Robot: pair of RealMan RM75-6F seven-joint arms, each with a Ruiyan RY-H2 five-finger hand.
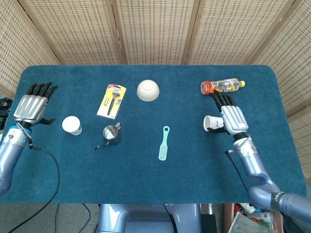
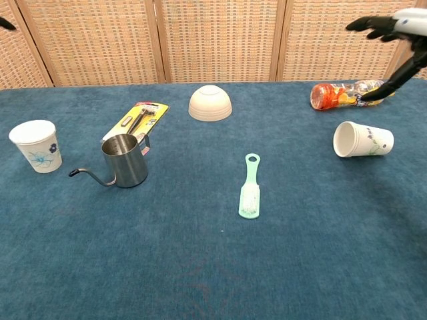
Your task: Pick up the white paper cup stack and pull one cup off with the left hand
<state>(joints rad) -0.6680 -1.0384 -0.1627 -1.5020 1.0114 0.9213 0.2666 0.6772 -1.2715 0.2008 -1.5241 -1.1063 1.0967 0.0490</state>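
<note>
i have one white paper cup standing upright near the counter's left edge, mouth up, and the rest of the cup stack lying on its side toward the counter's right edge, mouth facing the middle, just in front of the orange drink bottle. from here i cannot tell how many cups are nested in that lying piece.

my left hand hovers by the left edge, fingers spread, holding nothing, clear of the upright cup. my right hand sits above the lying stack with fingers extended; in the chest view it is lifted well off it, so i read it as empty too.

these cups look light and thin-walled. i judge they crush easily, so any grip wants a gentle wrap around the body rather than a squeeze at the rim. the lying one will likely roll if nudged, and the carpeted blue counter gives only a little friction. nested cups tend to stick, so i would hold the outer wall near the base and pull the inner rim.
</note>
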